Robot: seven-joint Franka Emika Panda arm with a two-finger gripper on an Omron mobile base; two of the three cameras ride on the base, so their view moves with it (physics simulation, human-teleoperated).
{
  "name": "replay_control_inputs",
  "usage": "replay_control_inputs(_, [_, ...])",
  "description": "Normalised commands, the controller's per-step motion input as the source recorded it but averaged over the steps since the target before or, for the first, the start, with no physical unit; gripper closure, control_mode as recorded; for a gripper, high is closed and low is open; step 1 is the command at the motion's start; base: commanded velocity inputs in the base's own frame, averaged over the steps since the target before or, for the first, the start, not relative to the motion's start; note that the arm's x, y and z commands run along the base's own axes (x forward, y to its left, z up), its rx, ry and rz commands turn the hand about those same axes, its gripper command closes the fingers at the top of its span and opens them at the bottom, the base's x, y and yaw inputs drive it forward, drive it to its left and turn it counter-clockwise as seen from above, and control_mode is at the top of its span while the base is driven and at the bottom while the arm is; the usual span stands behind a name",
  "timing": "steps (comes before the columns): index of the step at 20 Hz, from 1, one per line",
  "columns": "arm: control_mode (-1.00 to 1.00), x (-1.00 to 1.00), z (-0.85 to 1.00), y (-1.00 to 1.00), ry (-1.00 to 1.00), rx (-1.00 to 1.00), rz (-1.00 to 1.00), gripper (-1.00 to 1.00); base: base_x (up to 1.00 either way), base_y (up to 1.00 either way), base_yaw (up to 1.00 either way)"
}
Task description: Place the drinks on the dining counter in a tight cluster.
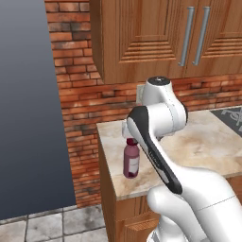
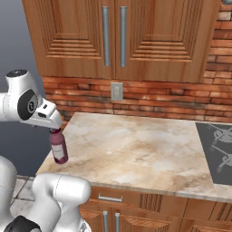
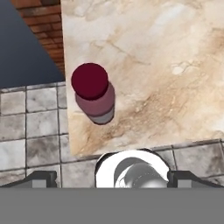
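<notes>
A stout purple-red juice bottle (image 1: 131,163) with a maroon cap stands upright near the left front corner of a small marble counter (image 1: 203,146) under wooden wall cabinets. In the right base view the juice bottle (image 2: 59,147) sits just below my hand. My gripper (image 3: 113,177) hangs above it and a little off the counter's edge, open, its dark fingertips (image 3: 43,177) spread wide with nothing between them. From above, the bottle's cap (image 3: 89,81) is ahead of the fingers. The wine bottle, the water bottle and the dining counter are out of view.
A dark stovetop (image 2: 219,149) is set into the marble counter (image 2: 136,145) at the right. Wooden wall cabinets (image 2: 113,36) hang over it against a brick wall with an outlet (image 2: 117,91). Grey floor tiles (image 3: 30,131) lie beyond the counter's left edge.
</notes>
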Motion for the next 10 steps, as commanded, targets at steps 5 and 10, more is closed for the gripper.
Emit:
replay_control_inputs(5, [-1.00,0.31,-0.14,0.03,0.03,0.00,0.00,-1.00,0.00,0.00,0.00])
replay_control_inputs(10, [-1.00,0.33,-0.21,0.09,0.05,0.00,0.00,-1.00,0.00,0.00,0.00])
